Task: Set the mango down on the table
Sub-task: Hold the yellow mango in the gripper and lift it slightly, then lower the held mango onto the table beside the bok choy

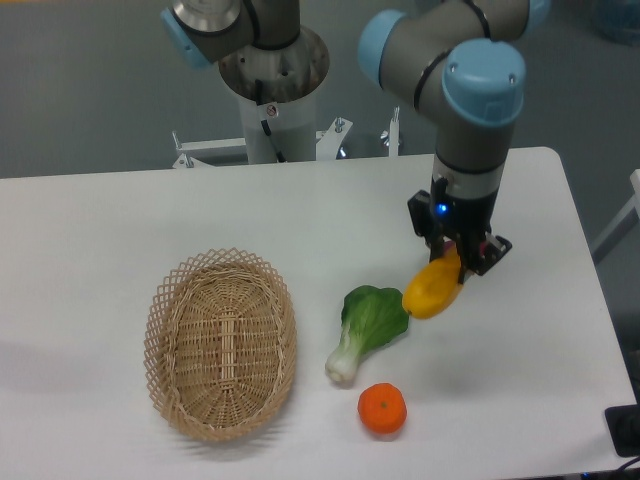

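Observation:
The mango (431,291) is a smooth yellow-orange fruit at the right middle of the white table (90,230). My gripper (461,259) points down and is shut on the mango's upper right end. The mango hangs tilted, its lower end well above the tabletop, in view right beside the green leaf of a bok choy. The mango does not touch the table.
A bok choy (368,328) lies just left of the mango. A round orange tangerine (382,409) sits near the front edge. A woven wicker basket (220,343) stands empty at the left. The arm's base (272,95) rises behind the table's far edge.

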